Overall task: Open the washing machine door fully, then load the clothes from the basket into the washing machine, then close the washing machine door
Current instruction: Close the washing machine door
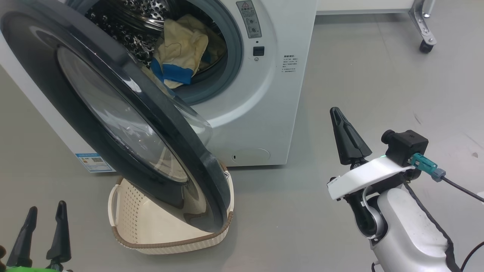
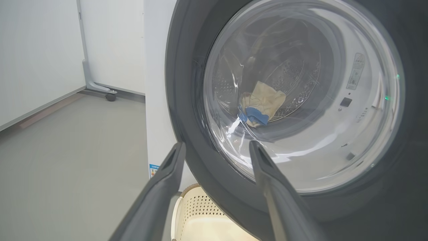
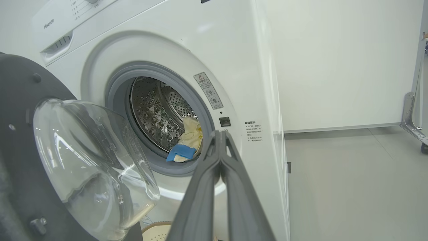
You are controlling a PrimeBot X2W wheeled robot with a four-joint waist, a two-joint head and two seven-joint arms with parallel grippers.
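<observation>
The washing machine [image 1: 261, 98] stands with its drum open, and pale yellow clothes [image 1: 177, 49] with blue bands lie inside. The washing machine door [image 1: 124, 113] hangs half swung out over the basket [image 1: 124, 211] and hides part of it; the part of the basket that shows holds nothing. My left gripper [image 1: 47, 206] is open, low at the left, facing the door's outer glass [image 2: 301, 100]. Through that glass the clothes [image 2: 260, 103] are visible. My right gripper [image 1: 336, 113] is shut on nothing, to the right of the machine, pointing at the drum opening [image 3: 160, 113].
Grey floor [image 1: 378, 75] lies open to the right of the machine. A metal frame leg with a caster [image 1: 425, 36] stands at the far right, and another caster [image 2: 110, 97] by the white wall to the machine's left.
</observation>
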